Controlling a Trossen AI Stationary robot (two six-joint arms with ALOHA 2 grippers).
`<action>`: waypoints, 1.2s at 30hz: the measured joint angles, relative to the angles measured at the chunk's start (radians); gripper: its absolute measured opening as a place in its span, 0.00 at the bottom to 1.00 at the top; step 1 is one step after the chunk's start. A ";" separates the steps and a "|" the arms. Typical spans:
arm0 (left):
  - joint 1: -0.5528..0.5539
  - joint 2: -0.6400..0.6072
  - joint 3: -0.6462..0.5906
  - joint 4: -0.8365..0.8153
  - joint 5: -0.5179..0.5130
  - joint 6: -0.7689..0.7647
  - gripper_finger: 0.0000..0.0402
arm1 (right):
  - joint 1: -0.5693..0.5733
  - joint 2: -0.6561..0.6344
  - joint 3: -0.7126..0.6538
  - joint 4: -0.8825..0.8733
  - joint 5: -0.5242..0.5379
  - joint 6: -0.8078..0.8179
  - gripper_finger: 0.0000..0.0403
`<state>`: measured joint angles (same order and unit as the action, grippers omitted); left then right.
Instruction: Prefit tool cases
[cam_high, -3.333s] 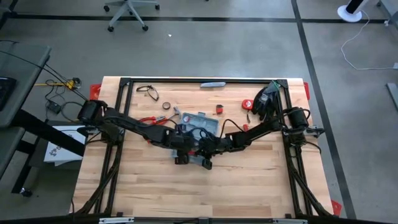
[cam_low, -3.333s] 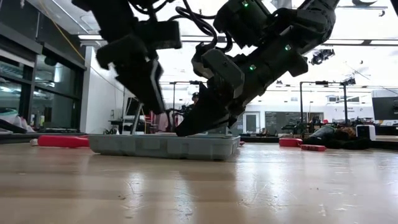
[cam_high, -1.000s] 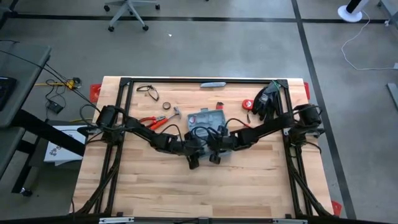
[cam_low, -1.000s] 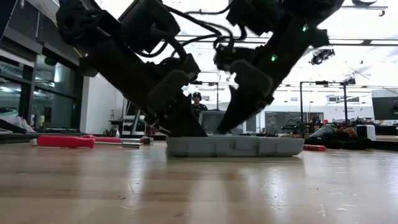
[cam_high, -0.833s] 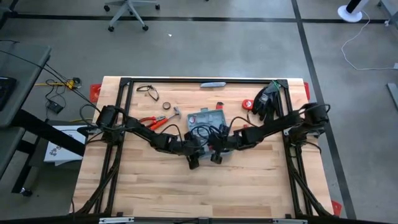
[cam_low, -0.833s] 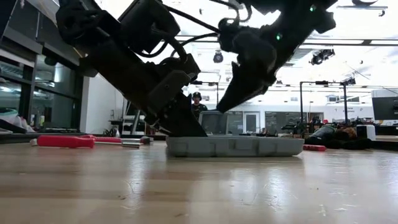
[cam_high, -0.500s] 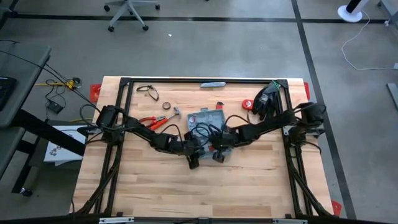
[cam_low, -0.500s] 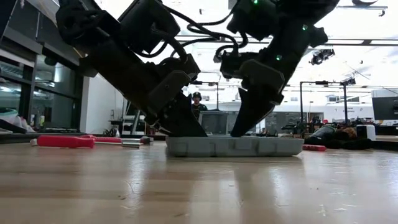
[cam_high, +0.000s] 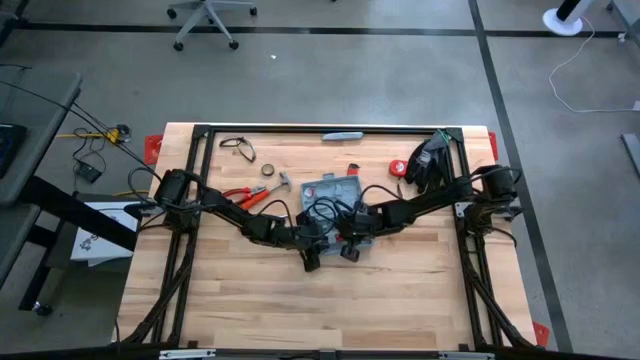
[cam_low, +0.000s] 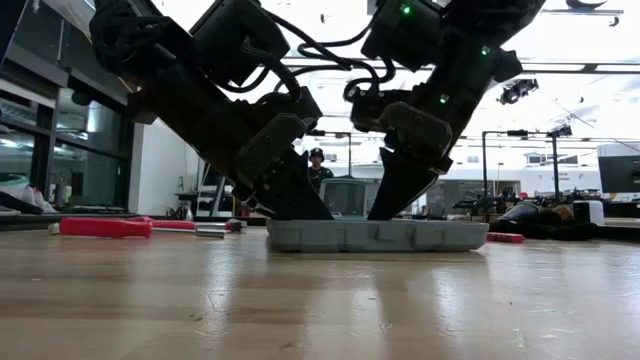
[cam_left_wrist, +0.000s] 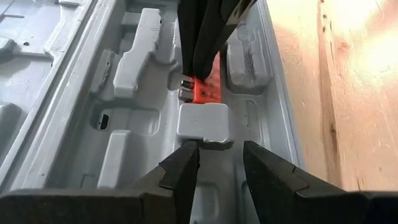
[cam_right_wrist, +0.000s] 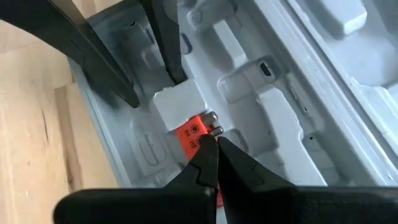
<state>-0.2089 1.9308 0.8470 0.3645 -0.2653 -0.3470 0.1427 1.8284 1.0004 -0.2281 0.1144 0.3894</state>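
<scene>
The blue-grey tool case (cam_high: 331, 190) lies open and flat on the table, showing as a low tray (cam_low: 420, 236) in the low view. Both grippers reach down into its moulded inside near its near edge. My left gripper (cam_left_wrist: 217, 152) is open, its fingertips standing at the two near corners of a raised grey block (cam_left_wrist: 202, 121). My right gripper (cam_right_wrist: 209, 142) is shut, facing the left one from the other side of the block, its tips on a small red tool (cam_right_wrist: 189, 133) with two metal prongs that lies in a recess. My left gripper: I cannot tell whether its fingertips (cam_left_wrist: 186, 155) touch the block or the tray floor. My right gripper presses its shut fingertips (cam_left_wrist: 202, 56) down on the red tool's body (cam_left_wrist: 209, 92), slanting down from above. The tool lies in the case's recess beside the grey block.
Left of the case lie red-handled pliers (cam_high: 245, 194) and a hammer (cam_high: 281, 182); a red handle (cam_low: 100, 227) shows in the low view. Glasses (cam_high: 238, 147) and a slim grey-blue bar (cam_high: 342, 135) lie at the far edge, a red tape (cam_high: 398, 167) and black glove (cam_high: 428, 160) to the right.
My right gripper rose clear of the case, then came back down into it, landing a little farther right than where it stood before. The case moved to the right.
</scene>
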 joint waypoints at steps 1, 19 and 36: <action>0.000 0.000 0.000 0.000 0.000 0.000 0.30 | 0.000 0.007 0.000 0.000 -0.005 0.003 0.00; -0.001 0.000 -0.001 -0.001 0.000 0.001 0.30 | 0.000 0.043 -0.002 0.018 -0.009 0.006 0.00; 0.000 0.002 0.000 0.002 -0.003 0.001 0.30 | 0.015 -0.060 -0.006 -0.131 0.071 0.002 0.00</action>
<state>-0.2089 1.9324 0.8471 0.3664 -0.2684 -0.3458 0.1577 1.7685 0.9939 -0.3596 0.1852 0.3918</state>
